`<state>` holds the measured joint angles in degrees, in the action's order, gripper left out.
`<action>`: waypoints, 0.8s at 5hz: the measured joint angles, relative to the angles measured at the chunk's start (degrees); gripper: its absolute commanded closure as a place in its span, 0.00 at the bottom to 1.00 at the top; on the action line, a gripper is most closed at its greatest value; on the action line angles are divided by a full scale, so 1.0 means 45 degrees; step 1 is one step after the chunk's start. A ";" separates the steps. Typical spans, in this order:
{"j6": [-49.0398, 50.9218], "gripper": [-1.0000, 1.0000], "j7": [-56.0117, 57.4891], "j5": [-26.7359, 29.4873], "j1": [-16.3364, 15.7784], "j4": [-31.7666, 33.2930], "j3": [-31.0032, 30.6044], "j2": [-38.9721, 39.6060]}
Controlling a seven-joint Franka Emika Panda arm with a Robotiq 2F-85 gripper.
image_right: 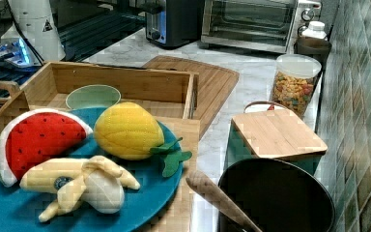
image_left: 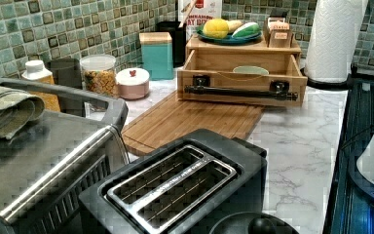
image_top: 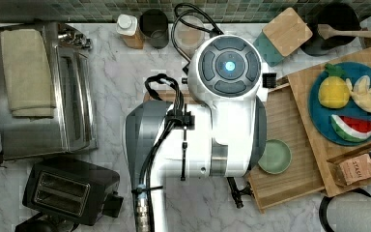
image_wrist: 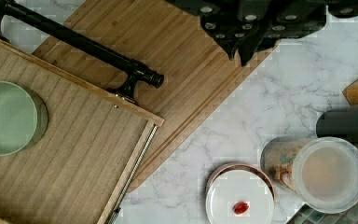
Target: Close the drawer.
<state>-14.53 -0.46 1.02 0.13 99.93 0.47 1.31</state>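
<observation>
A kitchen: marble counter (image_left: 297, 141), tiled backsplash (image_left: 78, 29), toaster (image_left: 175, 185), toaster oven (image_right: 251, 21).

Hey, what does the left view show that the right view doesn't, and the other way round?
Left view alone: the drawer's front face with its black handle, and the paper towel roll. Right view alone: the red flesh of the watermelon slice. Both: the open drawer holding the green bowl, and the cutting board.

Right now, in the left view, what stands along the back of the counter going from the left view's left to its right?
White-capped bottle → dark cup → cereal jar → pink lidded pot → teal canister → open drawer → paper towel roll.
</observation>
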 measured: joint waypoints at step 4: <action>-0.0892 1.00 0.2813 0.0449 0.0013 0.1007 0.0000 0.0063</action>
<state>-18.55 12.20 3.04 0.19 104.46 0.47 1.59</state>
